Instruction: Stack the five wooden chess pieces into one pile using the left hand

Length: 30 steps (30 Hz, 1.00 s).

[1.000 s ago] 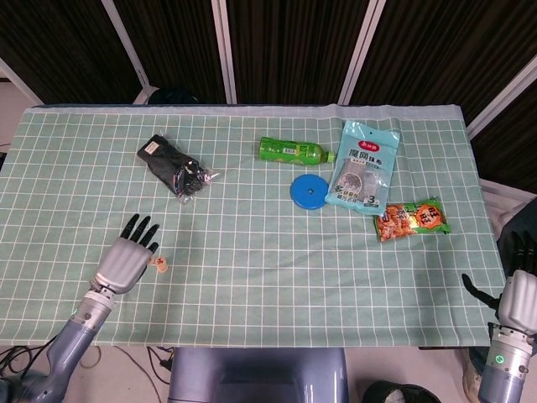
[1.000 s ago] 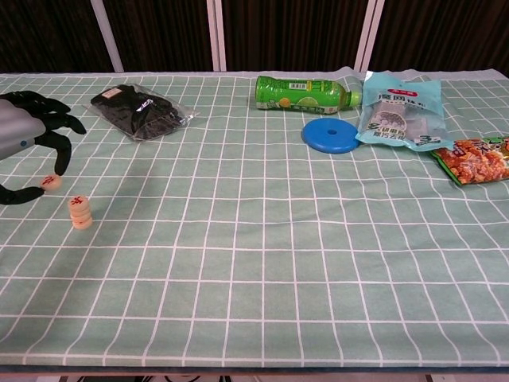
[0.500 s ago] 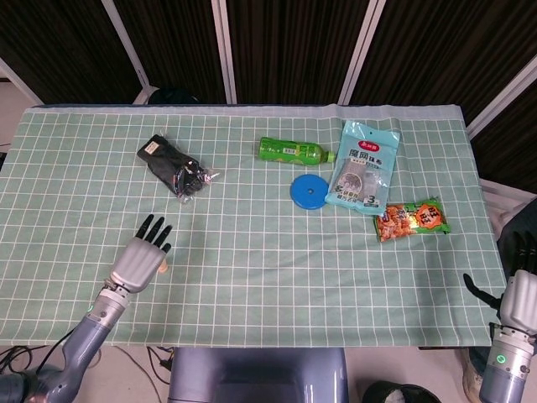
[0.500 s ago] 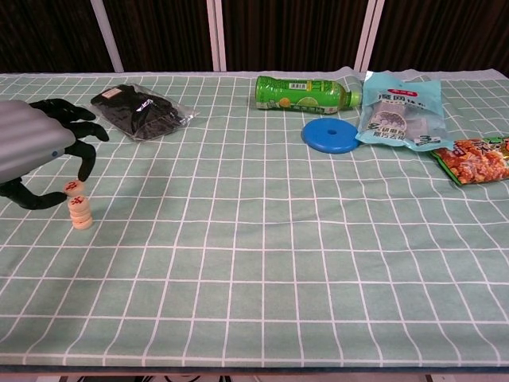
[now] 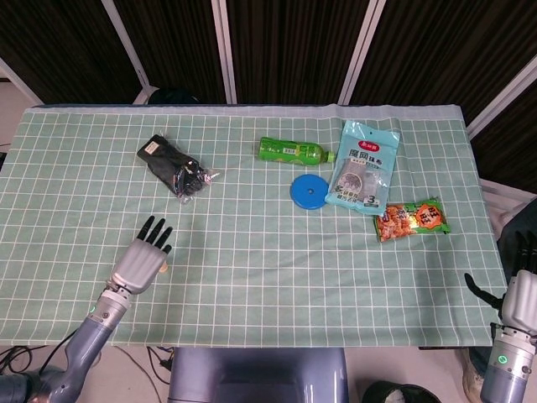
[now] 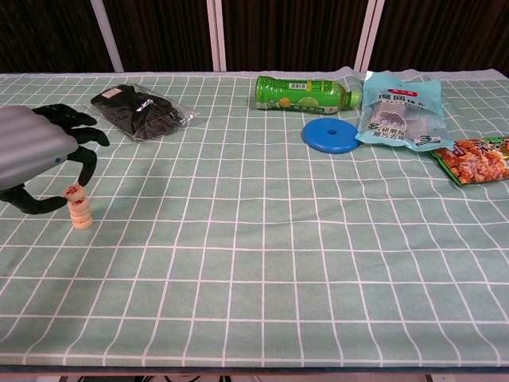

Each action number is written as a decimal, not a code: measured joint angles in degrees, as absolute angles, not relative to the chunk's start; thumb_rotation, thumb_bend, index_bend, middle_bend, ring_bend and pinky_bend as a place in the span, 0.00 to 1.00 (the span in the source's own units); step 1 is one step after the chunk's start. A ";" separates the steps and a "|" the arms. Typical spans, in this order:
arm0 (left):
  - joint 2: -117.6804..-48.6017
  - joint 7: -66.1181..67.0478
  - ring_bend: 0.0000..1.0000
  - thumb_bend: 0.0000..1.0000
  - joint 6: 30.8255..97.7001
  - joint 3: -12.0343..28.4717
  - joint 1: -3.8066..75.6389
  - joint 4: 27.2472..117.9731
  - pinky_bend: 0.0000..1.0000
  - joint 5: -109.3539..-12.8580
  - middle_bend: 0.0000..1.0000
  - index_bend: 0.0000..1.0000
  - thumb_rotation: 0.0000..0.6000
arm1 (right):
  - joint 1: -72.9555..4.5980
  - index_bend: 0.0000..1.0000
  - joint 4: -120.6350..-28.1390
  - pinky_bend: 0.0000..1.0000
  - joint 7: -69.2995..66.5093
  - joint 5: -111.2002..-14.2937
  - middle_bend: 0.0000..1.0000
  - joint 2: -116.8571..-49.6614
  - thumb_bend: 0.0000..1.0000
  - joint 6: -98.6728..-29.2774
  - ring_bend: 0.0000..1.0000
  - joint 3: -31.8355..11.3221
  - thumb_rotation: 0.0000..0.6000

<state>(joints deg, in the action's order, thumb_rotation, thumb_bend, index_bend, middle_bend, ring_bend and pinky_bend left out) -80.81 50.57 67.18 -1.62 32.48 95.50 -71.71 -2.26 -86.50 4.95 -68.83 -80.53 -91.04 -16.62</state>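
A short pile of round wooden chess pieces stands on the green checked cloth at the left of the chest view. Its top piece sits slightly off-centre toward the left. My left hand hovers over the pile and pinches that top piece between thumb and a fingertip. In the head view my left hand covers the pile almost fully. My right hand hangs off the table's right edge with fingers spread, holding nothing.
A black packet lies behind the pile. A green bottle lies on its side at the back, with a blue disc, a light blue bag and an orange snack pack to its right.
My left hand moved right with a piece pinched in it and lowered that piece onto the pile. The right hand stayed put.
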 measured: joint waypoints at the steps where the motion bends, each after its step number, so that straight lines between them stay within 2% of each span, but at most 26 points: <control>1: -80.85 50.52 0.00 0.34 67.13 -1.62 32.44 95.36 0.07 -71.68 0.14 0.52 1.00 | -2.27 0.06 -86.49 0.00 4.99 -68.83 0.00 -80.55 0.25 -91.05 0.02 -16.61 1.00; 30: -81.87 51.40 0.00 0.34 66.72 -1.11 32.06 93.95 0.07 -71.48 0.14 0.51 1.00 | -2.22 0.06 -86.66 0.00 5.08 -68.73 0.00 -80.51 0.25 -91.13 0.02 -16.65 1.00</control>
